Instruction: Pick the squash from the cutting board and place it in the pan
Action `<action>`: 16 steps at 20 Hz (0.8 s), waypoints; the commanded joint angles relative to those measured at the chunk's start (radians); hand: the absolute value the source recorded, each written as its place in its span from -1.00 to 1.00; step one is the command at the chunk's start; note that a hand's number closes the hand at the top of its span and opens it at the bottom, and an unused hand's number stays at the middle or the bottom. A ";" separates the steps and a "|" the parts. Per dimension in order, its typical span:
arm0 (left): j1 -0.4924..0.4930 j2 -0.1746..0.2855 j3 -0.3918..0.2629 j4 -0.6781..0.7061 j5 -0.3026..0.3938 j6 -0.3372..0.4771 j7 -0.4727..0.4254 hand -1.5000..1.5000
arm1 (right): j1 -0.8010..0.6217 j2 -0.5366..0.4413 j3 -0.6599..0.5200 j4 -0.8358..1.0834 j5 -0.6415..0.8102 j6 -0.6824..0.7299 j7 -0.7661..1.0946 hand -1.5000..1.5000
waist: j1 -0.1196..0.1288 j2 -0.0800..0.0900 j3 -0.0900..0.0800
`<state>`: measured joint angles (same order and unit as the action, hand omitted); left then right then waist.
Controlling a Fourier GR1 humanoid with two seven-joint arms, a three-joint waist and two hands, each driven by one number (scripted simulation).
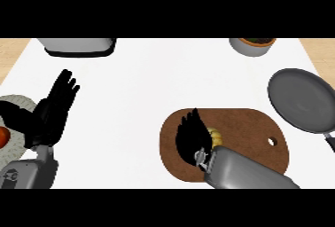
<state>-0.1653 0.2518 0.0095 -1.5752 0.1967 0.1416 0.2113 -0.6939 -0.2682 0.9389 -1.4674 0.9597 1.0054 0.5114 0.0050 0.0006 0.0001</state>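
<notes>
Hovering over the left part of the board (248, 133) with right hand (193, 141) fingers (189, 122) nearly straight and holding nothing, could roll the half-hidden squash (215, 135) there aside by closing off-centre, or later clip the pan (301, 99) right of the board.

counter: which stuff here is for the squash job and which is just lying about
For the job: squash, cutting board, pan, right hand.
Lying about: grey appliance, pot, plate, resting left hand.
</notes>
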 commanded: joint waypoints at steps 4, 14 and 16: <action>-0.043 -0.017 0.021 0.021 -0.026 0.004 0.027 0.00 | 0.043 0.009 -0.022 0.049 0.109 -0.077 -0.091 -1.00 | -0.003 -0.001 0.000; -0.001 -0.031 0.032 -0.003 -0.027 -0.048 0.011 0.00 | 0.084 0.087 -0.051 0.234 0.222 -0.145 -0.194 -1.00 | -0.002 0.000 0.000; 0.008 -0.034 0.038 -0.016 -0.040 -0.030 0.010 0.00 | 0.036 0.068 -0.033 0.272 0.230 -0.222 -0.307 1.00 | 0.002 0.001 0.000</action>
<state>-0.1623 0.2315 0.0470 -1.6029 0.1754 0.1079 0.2402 -0.6565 -0.2279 0.8821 -1.2533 1.1543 0.8302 0.2810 0.0062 -0.0037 -0.0008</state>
